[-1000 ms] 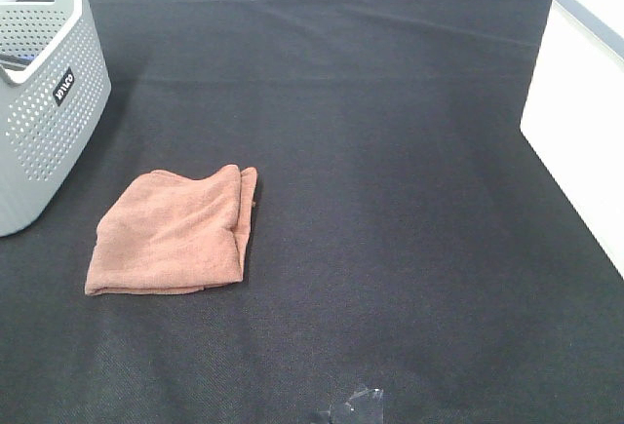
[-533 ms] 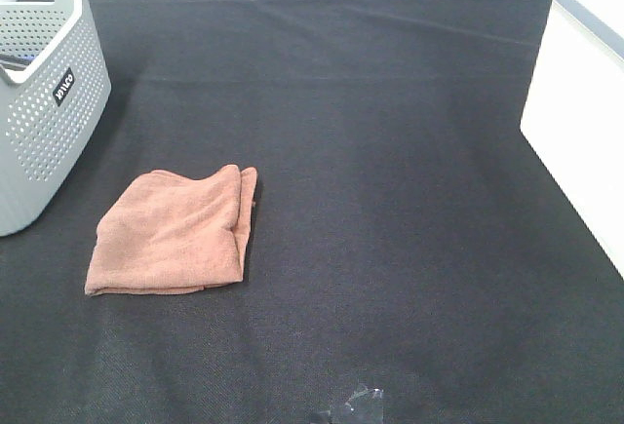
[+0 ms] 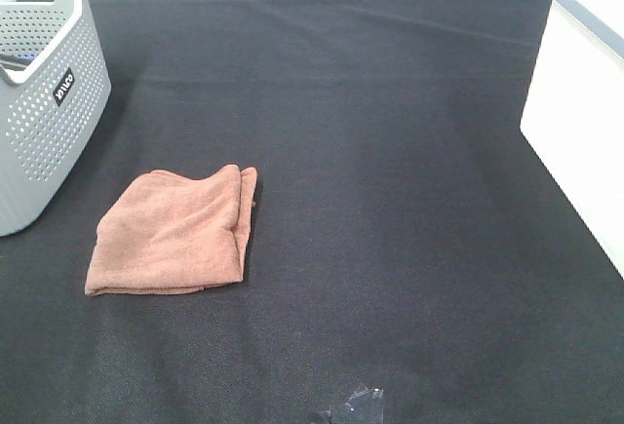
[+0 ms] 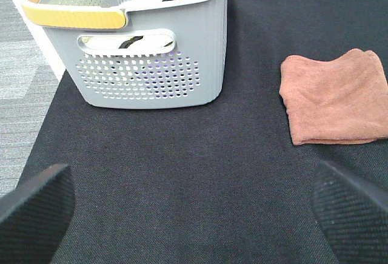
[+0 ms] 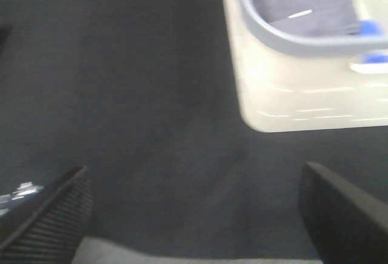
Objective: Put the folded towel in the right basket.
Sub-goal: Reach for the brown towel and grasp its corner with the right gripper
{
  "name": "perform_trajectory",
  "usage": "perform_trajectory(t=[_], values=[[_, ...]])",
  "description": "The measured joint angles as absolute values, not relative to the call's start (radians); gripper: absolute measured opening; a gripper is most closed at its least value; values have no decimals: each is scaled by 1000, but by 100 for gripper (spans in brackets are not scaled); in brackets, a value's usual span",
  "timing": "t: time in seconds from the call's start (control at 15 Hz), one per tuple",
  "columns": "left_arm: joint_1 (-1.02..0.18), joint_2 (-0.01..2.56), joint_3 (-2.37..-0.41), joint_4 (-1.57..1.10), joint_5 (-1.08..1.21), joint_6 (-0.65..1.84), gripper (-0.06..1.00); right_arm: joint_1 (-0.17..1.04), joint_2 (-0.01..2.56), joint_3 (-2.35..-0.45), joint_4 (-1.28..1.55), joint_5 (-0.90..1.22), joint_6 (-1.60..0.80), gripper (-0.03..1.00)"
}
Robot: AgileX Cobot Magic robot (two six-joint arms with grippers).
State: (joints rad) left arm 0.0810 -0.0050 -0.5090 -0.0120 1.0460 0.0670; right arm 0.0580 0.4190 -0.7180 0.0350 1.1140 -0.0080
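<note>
The folded rust-brown towel (image 3: 171, 232) lies flat on the black cloth at the left, near the grey basket; it also shows in the left wrist view (image 4: 336, 97). The right basket (image 3: 580, 102) is white and stands at the right edge; the right wrist view shows its rim and wall (image 5: 303, 88), blurred. My left gripper (image 4: 193, 173) is open and empty over the cloth, short of the towel. My right gripper (image 5: 195, 170) is open and empty over bare cloth near the white basket. Neither gripper shows in the exterior high view.
A grey perforated basket (image 3: 44, 102) with items inside stands at the far left, next to the towel (image 4: 151, 64). A scrap of clear tape (image 3: 356, 406) lies at the front edge of the cloth. Black cloth (image 3: 390, 200) covers the table.
</note>
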Motion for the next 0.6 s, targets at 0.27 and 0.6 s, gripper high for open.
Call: perform_trajectory(t=[0.27,0.6], values=[[81,-5,-509,-12,1046,67,99,58,740,-888,128,1143,-6,89],[81,-5,-509,-12,1046,67,99,58,1073,-943,274,1082,-39,89]])
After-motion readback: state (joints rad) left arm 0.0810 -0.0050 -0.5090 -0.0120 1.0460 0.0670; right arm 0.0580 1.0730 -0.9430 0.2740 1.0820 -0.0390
